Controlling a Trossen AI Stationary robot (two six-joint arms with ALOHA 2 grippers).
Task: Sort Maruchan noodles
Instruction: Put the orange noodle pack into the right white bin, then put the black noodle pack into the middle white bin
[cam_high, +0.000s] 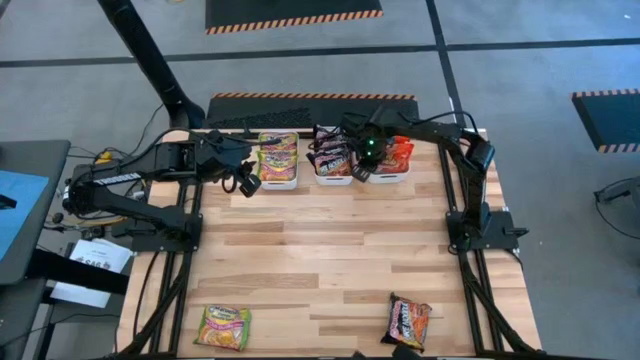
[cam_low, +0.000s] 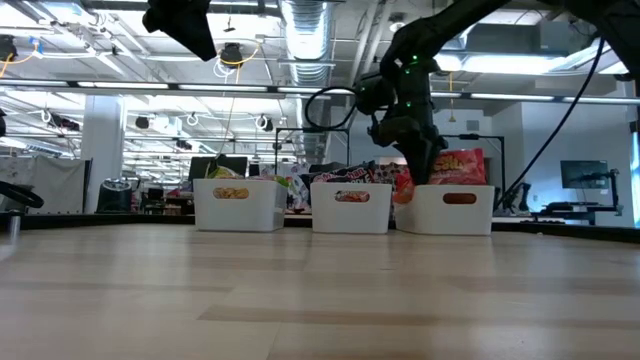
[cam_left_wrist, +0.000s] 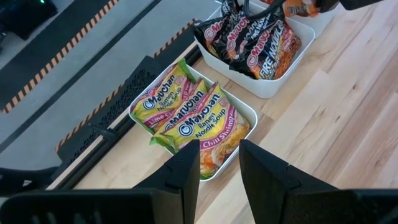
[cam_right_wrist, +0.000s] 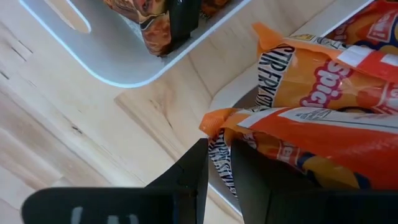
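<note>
Three white bins stand side by side at the table's far edge. The left bin (cam_high: 278, 182) holds green-yellow Maruchan packets (cam_left_wrist: 189, 115), the middle bin (cam_high: 333, 180) dark ones (cam_left_wrist: 245, 40), the right bin (cam_high: 390, 178) red-orange ones (cam_right_wrist: 311, 68). My right gripper (cam_high: 365, 170) is at the right bin's near-left corner, part open around a red-orange packet (cam_right_wrist: 323, 143). My left gripper (cam_left_wrist: 219, 147) is open and empty, hovering just left of the left bin. My right gripper has the red-orange packet's crimped end seam (cam_right_wrist: 217, 134) between its two fingers, coming almost straight down from above. The seam's corner sticks out beside the fingers. The packet's body lies in the right bin on other packets, its seam end at the bin's rim (cam_right_wrist: 231, 93).
A green-yellow packet (cam_high: 223, 327) and a dark red-orange packet (cam_high: 408, 320) lie flat near the table's near edge. Bare wooden tabletop (cam_high: 330, 250) spreads between them and the bins. In the low view the right arm (cam_low: 415, 110) comes down to the right bin (cam_low: 445, 208).
</note>
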